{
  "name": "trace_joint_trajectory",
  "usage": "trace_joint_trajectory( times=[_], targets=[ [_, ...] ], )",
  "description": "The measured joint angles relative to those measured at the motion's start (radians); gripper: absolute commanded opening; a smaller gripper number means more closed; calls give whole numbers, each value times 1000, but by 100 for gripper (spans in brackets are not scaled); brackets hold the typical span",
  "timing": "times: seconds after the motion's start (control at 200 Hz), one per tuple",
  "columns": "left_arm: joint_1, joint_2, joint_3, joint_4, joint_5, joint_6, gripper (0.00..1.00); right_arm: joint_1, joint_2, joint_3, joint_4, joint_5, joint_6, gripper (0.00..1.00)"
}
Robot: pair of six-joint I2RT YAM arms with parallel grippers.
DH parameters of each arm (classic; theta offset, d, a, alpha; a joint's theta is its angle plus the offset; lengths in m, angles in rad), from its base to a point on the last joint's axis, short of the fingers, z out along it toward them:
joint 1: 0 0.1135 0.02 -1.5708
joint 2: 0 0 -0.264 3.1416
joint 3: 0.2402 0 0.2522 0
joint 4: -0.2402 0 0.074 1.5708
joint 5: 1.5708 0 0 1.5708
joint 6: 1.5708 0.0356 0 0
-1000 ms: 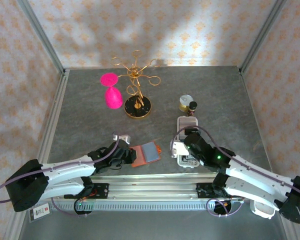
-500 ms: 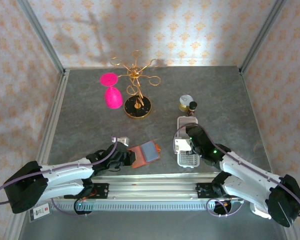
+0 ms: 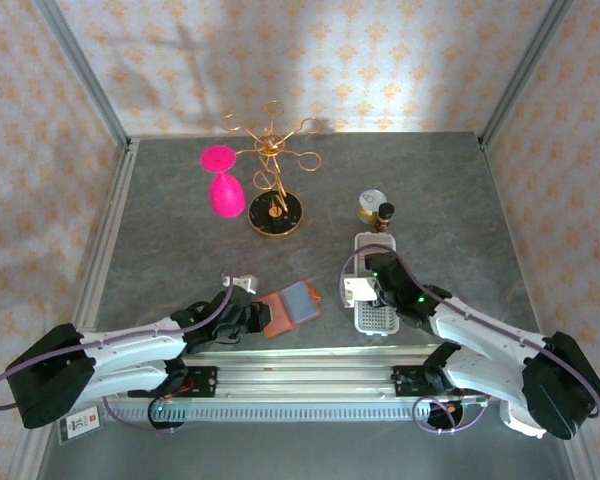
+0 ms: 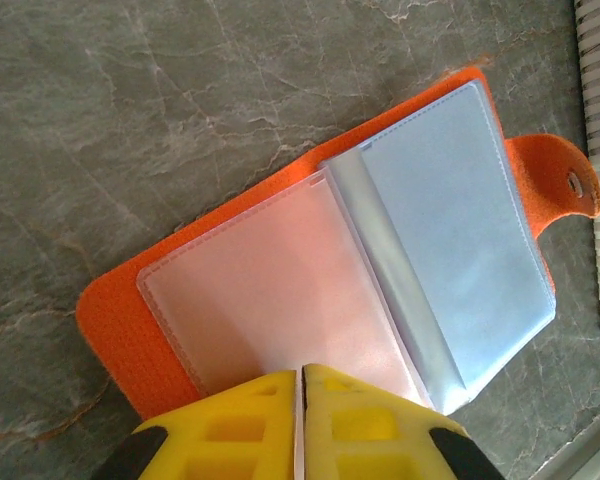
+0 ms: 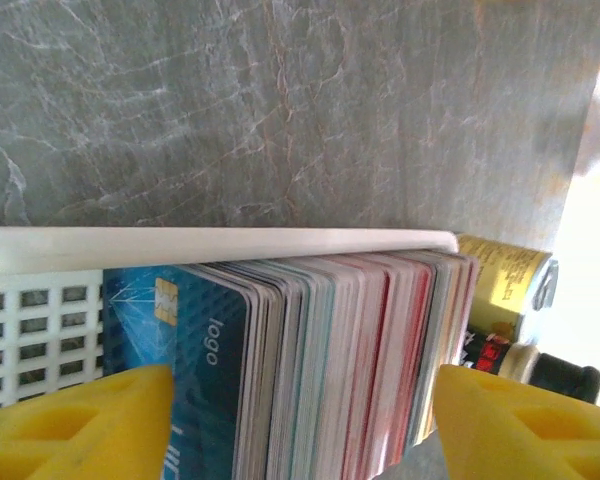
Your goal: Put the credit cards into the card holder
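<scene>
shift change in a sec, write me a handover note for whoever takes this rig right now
Left gripper: shut, at the near edge of the card holder; whether it pinches it, I cannot tell.
Right gripper: open, jaws either side of the credit cards standing in the white tray.
Done: the holder lies open on the table, pockets up.
To do: close on a card, lift it out, slide it into a pocket; repeat.

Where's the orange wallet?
In the top view, the wallet lies open near the front, just left of centre, between the left fingers and the white tray.
</scene>
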Motion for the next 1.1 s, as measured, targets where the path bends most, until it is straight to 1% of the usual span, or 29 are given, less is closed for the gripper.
trace_joint_trajectory(
  times=[0.1,0.32,0.506,0.696,0.896,1.096],
  targets=[
    [0,-8,-3,1,4,0,11,0,3,0,0,4,0,56],
    [0,-30,-15,3,8,-1,10,0,2,0,-19,5,-1,35],
    [0,-38,-21,3,8,-9,10,0,0,0,-47,-1,5,21],
    [0,-40,-21,3,12,-18,9,0,-6,1,-60,-4,6,15],
    [0,-40,-22,4,15,-24,9,0,-15,3,-69,-4,6,12],
    [0,-40,-32,8,15,-27,9,0,-32,8,-84,-2,7,7]
  ],
)
